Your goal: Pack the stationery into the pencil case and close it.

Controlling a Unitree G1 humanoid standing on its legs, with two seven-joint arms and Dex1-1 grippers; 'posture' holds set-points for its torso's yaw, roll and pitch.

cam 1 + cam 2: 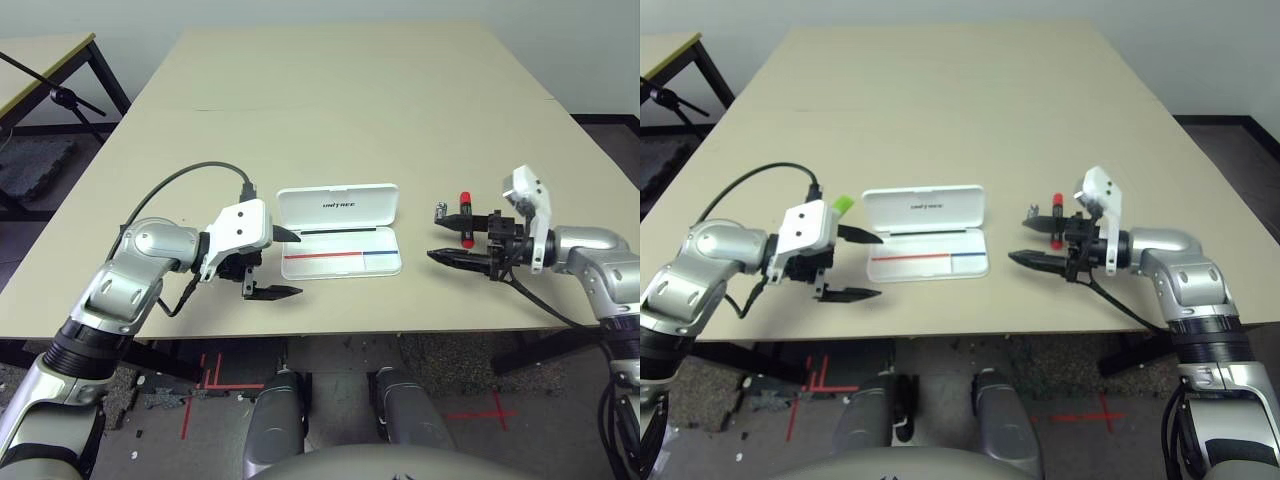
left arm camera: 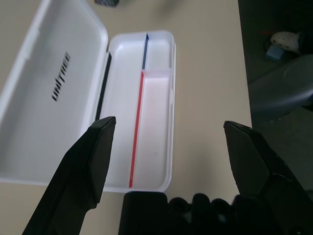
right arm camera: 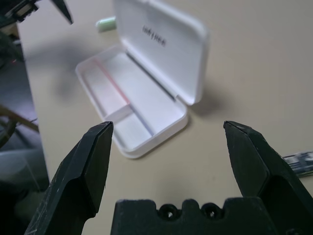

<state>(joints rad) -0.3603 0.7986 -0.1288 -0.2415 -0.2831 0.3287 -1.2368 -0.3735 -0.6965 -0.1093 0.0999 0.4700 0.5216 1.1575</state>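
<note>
Right, near edge first: left gripper (image 1: 275,263) hovers just off the case's left end, pointing right across the table, fingers spread wide, nothing between them. Right gripper (image 1: 452,241) hovers on the other side, pointing left toward the case, fingers also spread wide and empty.

Between the two, the case (image 1: 342,262) lies open on the tan table (image 1: 330,90), tray toward the robot, lid (image 1: 338,204) hinged up on the far side. Tray looks empty in both wrist views: white floor, a red stripe running into a blue one along its length, and a shallow raised section on part of the floor. A black strip runs along the hinge. Dark lettering on the inside of the lid, small; reads roughly "UNITREE" but not sharp enough to be sure.

Stationery is all outside the case. Marker (image 1: 465,214), black body with red ends, lies on the table right of the case, just beyond the right gripper's upper finger. Tiny grey-silver piece (image 1: 439,210) sits just left of the marker, apart from the case. Green bar (image 1: 843,204) lies on the table at the lid's far left corner, partly hidden behind the left gripper's white housing; one end shows in the right wrist view too (image 3: 105,23).

Far left, a second table (image 1: 40,60) with a black frame.
</note>
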